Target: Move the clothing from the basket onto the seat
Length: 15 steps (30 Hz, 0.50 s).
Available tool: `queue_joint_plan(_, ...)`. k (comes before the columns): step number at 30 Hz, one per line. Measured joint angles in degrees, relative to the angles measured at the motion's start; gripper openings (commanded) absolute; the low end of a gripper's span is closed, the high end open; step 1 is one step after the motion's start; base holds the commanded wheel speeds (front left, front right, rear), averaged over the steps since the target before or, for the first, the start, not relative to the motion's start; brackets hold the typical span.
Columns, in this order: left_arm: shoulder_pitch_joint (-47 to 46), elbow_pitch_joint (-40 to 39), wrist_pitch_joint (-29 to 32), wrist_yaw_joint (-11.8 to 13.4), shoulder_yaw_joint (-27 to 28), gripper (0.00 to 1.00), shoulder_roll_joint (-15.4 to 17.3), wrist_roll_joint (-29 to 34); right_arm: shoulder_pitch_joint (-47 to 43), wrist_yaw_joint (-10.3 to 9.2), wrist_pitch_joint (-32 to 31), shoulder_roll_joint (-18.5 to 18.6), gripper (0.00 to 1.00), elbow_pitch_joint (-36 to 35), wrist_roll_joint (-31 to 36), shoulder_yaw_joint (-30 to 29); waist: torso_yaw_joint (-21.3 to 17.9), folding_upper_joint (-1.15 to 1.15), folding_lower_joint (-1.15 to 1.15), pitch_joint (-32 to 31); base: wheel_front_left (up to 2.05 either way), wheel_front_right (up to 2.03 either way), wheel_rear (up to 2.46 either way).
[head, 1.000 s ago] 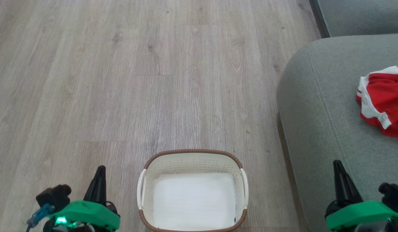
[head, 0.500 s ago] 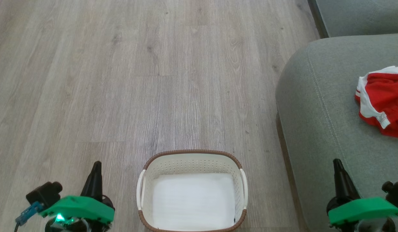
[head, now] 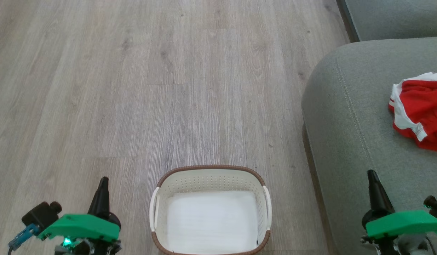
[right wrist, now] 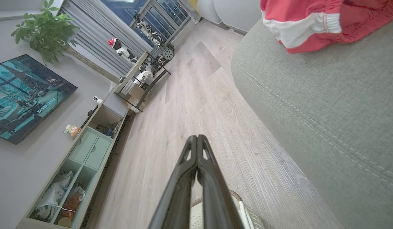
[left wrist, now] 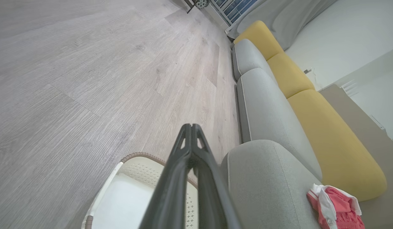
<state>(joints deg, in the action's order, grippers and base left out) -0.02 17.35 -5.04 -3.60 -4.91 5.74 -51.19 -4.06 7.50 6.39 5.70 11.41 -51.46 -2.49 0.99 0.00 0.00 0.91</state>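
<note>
**Entry: the clothing.** One crumpled bundle of red fabric with white trim is recorded. It lies on the seat, well to the right of the basket and farther off than it. Part of the bundle is cut off by the right edge of the head view, so the number of garments in it cannot be told.

**Entry: the basket.** It stands upright on the wooden floor, just left of the seat's front edge. Inside its perforated walls a flat white sheet is seen, and no red fabric is found on it.

**Progress.** The transfer is judged not yet begun as far as can be seen, since the red garments are still on the seat and the basket is empty. The red bundle is still left to carry. What lies past the picture edge on the seat cannot be checked.

**Entry: left gripper.** The two dark fingers are pressed together and nothing is held. It is placed over the floor, near the basket's left side. The clothing lies across the basket from it, well apart.

**Entry: right gripper.** The fingers are pressed together and nothing is held. It is placed well to the right of the basket, over the seat's near part. The clothing lies beyond its fingertips and farther from the basket, clearly apart and untouched.
</note>
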Motion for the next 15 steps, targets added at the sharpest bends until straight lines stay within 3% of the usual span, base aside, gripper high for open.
queue_joint_plan(15, -1.0, -0.3, 2.5, -0.9, 1.9, 0.00, -0.6, -8.6, 1.5, 0.00, -2.7, -0.2, 0.00, 0.8, -8.8, -0.8, -0.2, 0.00, 0.00, -0.2, 0.00, 0.00, 0.00)
